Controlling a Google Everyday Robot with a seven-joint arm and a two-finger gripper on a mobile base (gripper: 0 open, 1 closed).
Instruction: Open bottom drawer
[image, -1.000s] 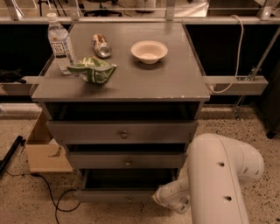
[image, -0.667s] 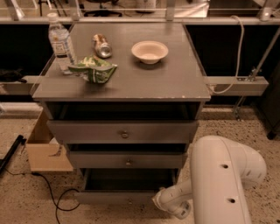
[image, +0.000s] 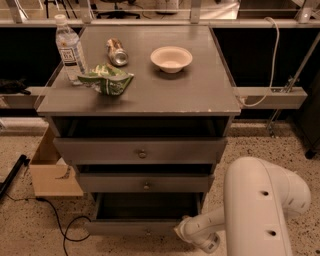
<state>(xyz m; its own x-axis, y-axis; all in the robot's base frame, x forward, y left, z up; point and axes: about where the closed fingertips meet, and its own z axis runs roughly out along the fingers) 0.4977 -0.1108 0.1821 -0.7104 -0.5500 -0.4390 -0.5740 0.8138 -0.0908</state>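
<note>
The pincer (image: 184, 231) sits at the bottom drawer's (image: 131, 228) right end, low before the cabinet (image: 200, 92).

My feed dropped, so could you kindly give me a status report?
Gripper low, by right front corner of bottom drawer. Drawer stands pulled out. Floor cable near its left corner.

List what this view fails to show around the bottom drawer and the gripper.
- The gripper, at the right front corner of the bottom drawer: its contact with the front panel is hidden by its own wrist, camera view.
- Inside the bottom drawer: too dark to tell any contents.
- The arm: cut off by the picture's bottom edge.
</note>
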